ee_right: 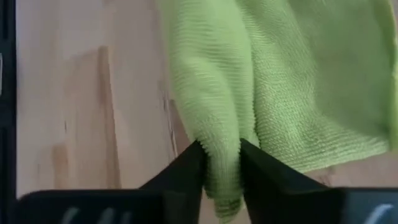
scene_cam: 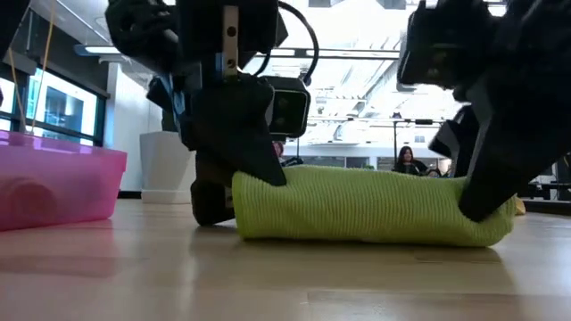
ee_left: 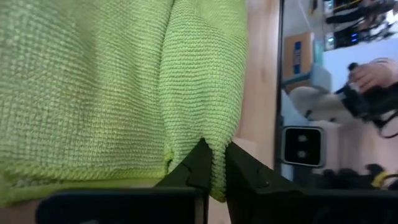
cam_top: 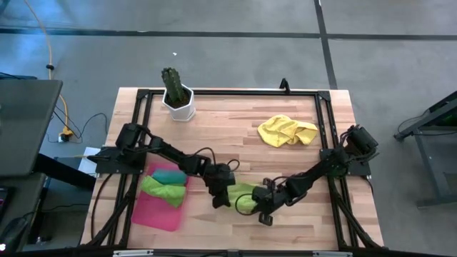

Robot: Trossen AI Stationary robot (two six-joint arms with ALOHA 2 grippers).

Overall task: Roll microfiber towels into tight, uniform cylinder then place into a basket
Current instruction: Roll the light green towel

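Both grippers, left gripper (ee_left: 214, 163) and right gripper (ee_right: 221, 163), pinch our rolled lime-green microfiber towel (cam_top: 245, 194) near six o'clock; we fear uneven release unrolls it.

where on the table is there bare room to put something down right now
Bare wood lies between the cactus pot and the yellow towel, and along the near edge right of the pink basket. The middle front is crowded: both pincers, left and right, grip the lime green towel.

A lime green towel (cam_top: 243, 195) with a fine woven texture is seen on the pale wood counter (cam_top: 235, 128); the basket (cam_top: 158, 213) is pink-red, another towel (cam_top: 287, 131) yellow.
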